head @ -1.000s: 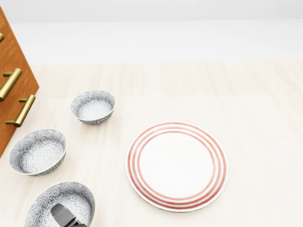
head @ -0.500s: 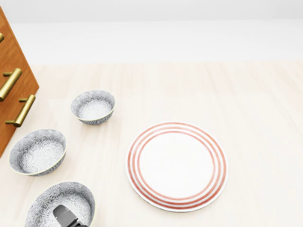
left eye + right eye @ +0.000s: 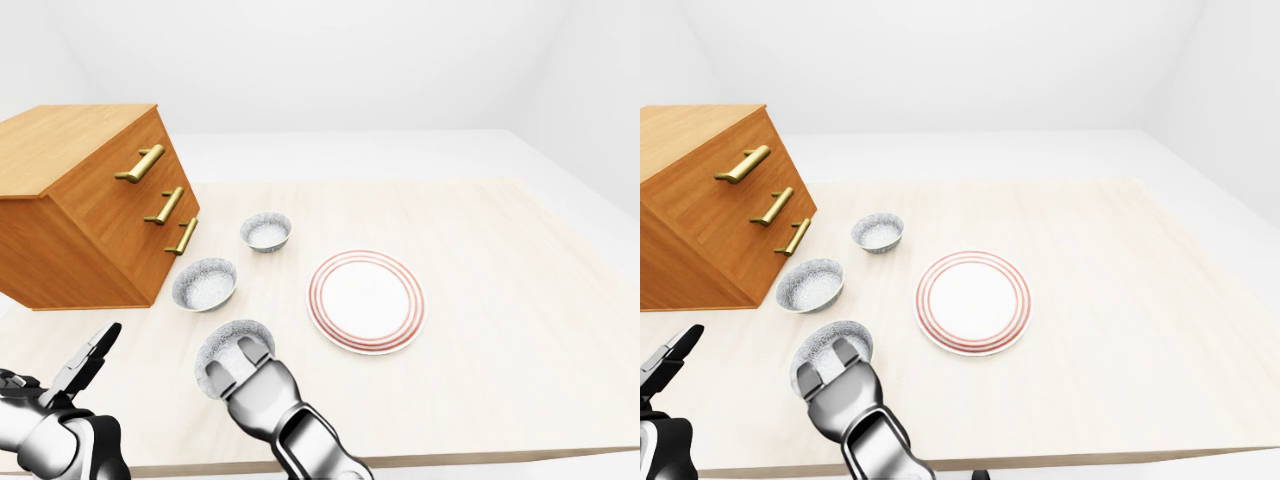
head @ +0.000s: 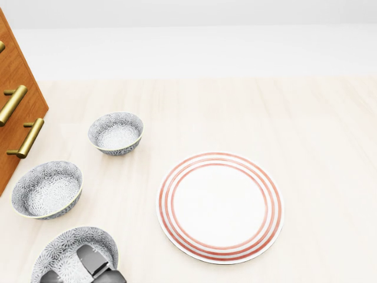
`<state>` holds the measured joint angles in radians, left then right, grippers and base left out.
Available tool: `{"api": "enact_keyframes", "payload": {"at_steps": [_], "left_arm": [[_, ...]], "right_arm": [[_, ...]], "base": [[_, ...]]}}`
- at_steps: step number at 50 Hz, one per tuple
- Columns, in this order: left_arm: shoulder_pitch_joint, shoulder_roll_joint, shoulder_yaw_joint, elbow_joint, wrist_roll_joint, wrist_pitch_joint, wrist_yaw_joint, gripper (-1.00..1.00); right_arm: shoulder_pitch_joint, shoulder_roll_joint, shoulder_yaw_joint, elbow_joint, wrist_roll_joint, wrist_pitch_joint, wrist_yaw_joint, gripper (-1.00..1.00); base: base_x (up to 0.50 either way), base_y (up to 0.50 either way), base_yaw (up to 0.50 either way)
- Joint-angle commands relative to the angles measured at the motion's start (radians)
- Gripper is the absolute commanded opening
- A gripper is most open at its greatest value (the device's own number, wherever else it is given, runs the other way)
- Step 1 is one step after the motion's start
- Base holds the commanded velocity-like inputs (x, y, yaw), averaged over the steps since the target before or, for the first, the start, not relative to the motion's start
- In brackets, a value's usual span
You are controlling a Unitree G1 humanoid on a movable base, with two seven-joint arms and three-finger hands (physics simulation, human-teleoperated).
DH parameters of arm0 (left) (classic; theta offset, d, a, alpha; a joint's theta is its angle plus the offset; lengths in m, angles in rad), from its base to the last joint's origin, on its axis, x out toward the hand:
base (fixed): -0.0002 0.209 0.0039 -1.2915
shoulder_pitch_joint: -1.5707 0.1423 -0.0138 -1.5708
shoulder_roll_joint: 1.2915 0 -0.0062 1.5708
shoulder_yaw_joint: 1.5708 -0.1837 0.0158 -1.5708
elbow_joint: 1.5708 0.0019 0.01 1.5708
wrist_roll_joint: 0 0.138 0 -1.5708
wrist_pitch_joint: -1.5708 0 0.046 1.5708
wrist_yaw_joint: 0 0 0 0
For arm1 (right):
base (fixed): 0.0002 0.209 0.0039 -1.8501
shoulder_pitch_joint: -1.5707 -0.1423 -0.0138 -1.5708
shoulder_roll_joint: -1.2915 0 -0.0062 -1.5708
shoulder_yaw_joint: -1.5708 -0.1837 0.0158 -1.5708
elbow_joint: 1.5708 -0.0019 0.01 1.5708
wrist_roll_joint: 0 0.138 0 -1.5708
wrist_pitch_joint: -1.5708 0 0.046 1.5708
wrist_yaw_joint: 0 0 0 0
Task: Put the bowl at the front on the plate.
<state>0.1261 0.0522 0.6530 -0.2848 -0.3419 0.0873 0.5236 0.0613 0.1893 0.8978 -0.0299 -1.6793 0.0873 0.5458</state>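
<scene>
The nearest of three grey patterned bowls [image 4: 62, 247] sits at the bottom left of the head view, left of the white plate [image 4: 221, 206] with red rings. My right hand [image 3: 236, 366] reaches over this bowl from below. Its grey fingers [image 4: 88, 260] are spread, their tips inside the bowl near its lower rim, and they are not closed round it. Part of the bowl is hidden by the hand. My left hand [image 3: 85, 365] hovers at the bottom left of the left-eye view, fingers stretched out, away from every bowl.
Two more patterned bowls, the middle bowl [image 4: 47, 188] and the far bowl [image 4: 116, 132], line up toward a wooden drawer chest [image 3: 90, 200] with brass handles on the left. The table's near edge [image 3: 480, 458] runs along the bottom of the eye views.
My right hand has pushed further up into the nearest bowl in the head view, so more of its fingers show. Bowls and plate have not moved.
</scene>
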Motion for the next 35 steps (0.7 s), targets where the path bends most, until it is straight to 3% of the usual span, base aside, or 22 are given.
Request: {"api": "enact_keyframes", "payload": {"at_steps": [1, 14, 26, 35], "left_arm": [[0.0, -0.001, -0.001, -0.001, -0.001, 0.0, 0.0, 1.0], [0.0, 0.0, 0.0, -0.003, -0.003, 0.0, 0.0, 1.0], [0.002, 0.0, 0.002, -0.008, -0.003, 0.0, 0.0, 1.0], [0.004, -0.002, 0.003, -0.016, -0.003, 0.0, 0.0, 1.0]], "right_arm": [[-0.02, 0.011, -0.042, 0.052, 0.052, 0.0, -0.041, 1.0], [-0.052, 0.057, -0.097, 0.121, 0.154, 0.0, -0.015, 1.0], [-0.065, 0.078, -0.096, 0.107, 0.166, 0.0, 0.093, 1.0], [-0.093, 0.096, -0.115, 0.157, 0.187, 0.0, 0.095, 1.0]], "base": [[0.0, 0.0, 0.0], [0.0, 0.0, 0.0], [0.0, 0.0, 0.0], [0.0, 0.0, 0.0]]}}
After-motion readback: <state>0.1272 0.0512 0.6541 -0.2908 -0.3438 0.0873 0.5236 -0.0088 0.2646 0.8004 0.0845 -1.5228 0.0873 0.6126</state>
